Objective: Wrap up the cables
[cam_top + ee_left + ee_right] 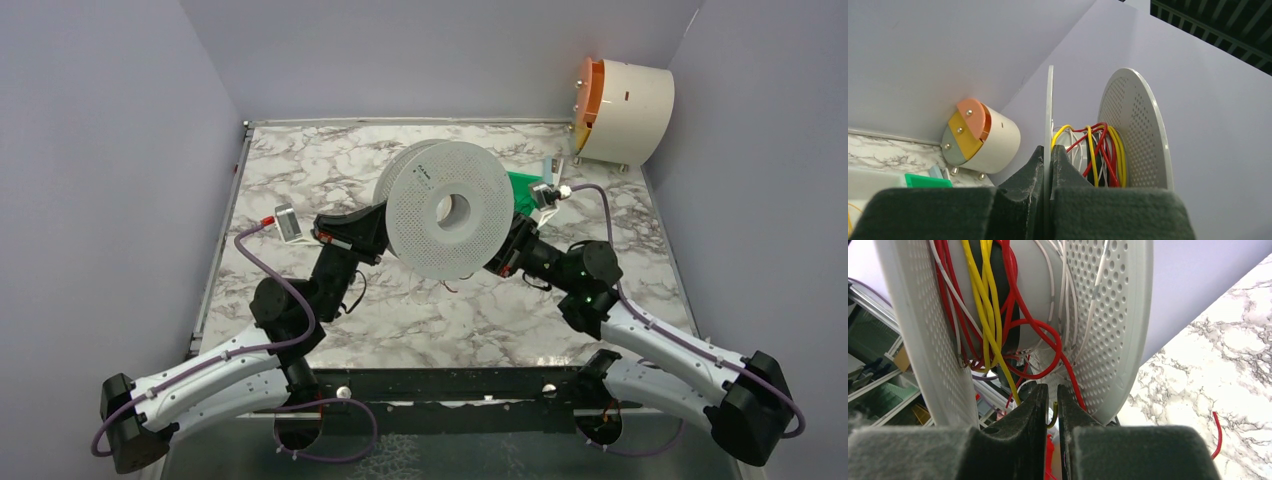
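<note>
A white perforated spool (1108, 325) fills most of the view, its two round flanges standing on edge with the pale hub between them. Around that hub run the cables (993, 310): yellow strands crossing diagonally, red ones looping loosely below the hub, and thin white ones against the right flange. Just below the spool's lower rim sits the right gripper (1050, 407), its dark fingers (1023, 425) drawn nearly together on the end of a yellow cable that hangs down from the hub. To the right of the spool lies the marbled worktop (1218, 365), with a short red wire piece (1217, 432) resting on it, well apart from the spool.
</note>
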